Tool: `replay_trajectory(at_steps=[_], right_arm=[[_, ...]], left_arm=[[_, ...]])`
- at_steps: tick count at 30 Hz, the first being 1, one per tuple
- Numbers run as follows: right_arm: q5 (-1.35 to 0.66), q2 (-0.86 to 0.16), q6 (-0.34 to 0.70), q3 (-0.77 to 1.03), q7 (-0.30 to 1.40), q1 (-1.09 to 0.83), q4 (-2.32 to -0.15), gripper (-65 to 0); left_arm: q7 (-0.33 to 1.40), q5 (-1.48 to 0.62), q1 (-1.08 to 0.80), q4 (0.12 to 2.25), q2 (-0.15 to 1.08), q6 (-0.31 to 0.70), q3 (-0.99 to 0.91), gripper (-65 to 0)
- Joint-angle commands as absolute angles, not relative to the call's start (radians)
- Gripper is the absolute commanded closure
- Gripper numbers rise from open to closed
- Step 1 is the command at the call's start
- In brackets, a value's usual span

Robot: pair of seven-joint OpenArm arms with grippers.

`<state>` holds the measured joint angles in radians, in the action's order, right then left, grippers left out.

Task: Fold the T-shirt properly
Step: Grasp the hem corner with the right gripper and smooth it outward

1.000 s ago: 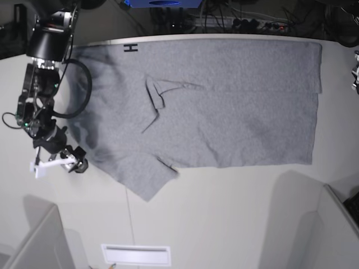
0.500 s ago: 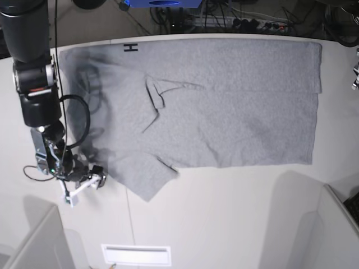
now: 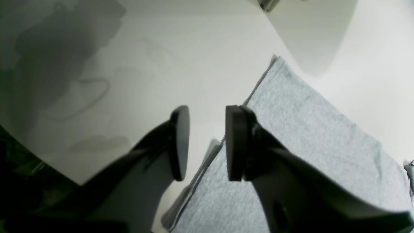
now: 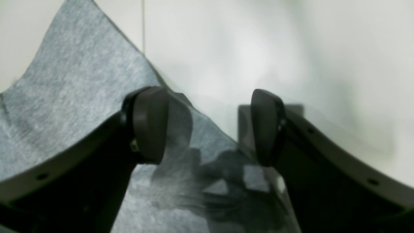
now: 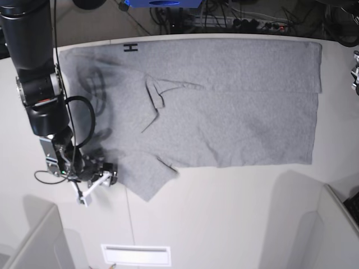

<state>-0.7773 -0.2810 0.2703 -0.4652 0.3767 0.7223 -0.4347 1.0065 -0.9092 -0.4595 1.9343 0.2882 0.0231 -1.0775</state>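
The large heather-grey short-sleeved cotton T-shirt (image 5: pixel 219 101) is seen spread flat on the off-white counter (image 5: pixel 235 213), filling most of the far half of the base view. One sleeve (image 5: pixel 148 179) juts toward the near edge at the view's left, and a small turned-over flap of cloth (image 5: pixel 157 92) is creased near the middle. A short black mark (image 5: pixel 130 48) is printed at the far edge; no other lettering can be made out on the side facing up. A double layer is shown along the view's right side, where a seam line (image 5: pixel 269 91) runs across the cloth.

The right pincer (image 5: pixel 96 183) is held low over the counter just beside the sleeve, at the end of a black arm (image 5: pixel 36 73). In the right wrist view its jaws are seen standing well apart, with nothing between them: the left pad (image 4: pixel 148 124) lies over grey cloth (image 4: pixel 77 97), the other over bare counter. That view is blurred, and whether the pads touch the cloth cannot be told.

The left pincer (image 3: pixel 203 142) is almost wholly cut off in the base view, only a scrap of it showing at the right edge. In its own wrist view the jaws are parted by a narrow gap, empty, above the edge of the layered cloth (image 3: pixel 307 136).
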Motion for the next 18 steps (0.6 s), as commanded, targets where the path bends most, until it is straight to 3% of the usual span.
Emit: replay_trajectory(at_steps=[1,7,18], right_arm=[[-0.786,-0.292,0.278,-0.463,0.36,0.76,-0.444,-38.0],[-0.786,-0.289,0.357,-0.463,0.397,0.746,-0.446,-37.7],[-0.736,-0.254,0.358,-0.463,0.39,0.704,-0.443,-37.5]], left_arm=[[0.986,-0.917,-0.455,1.946,0.306,0.022,-1.086,-19.3],[0.986,-0.914,-0.441,1.933,0.306,0.019,-1.086,-19.3],[0.986,-0.911,-0.44,1.919,0.306,0.019,-1.086,-19.3]])
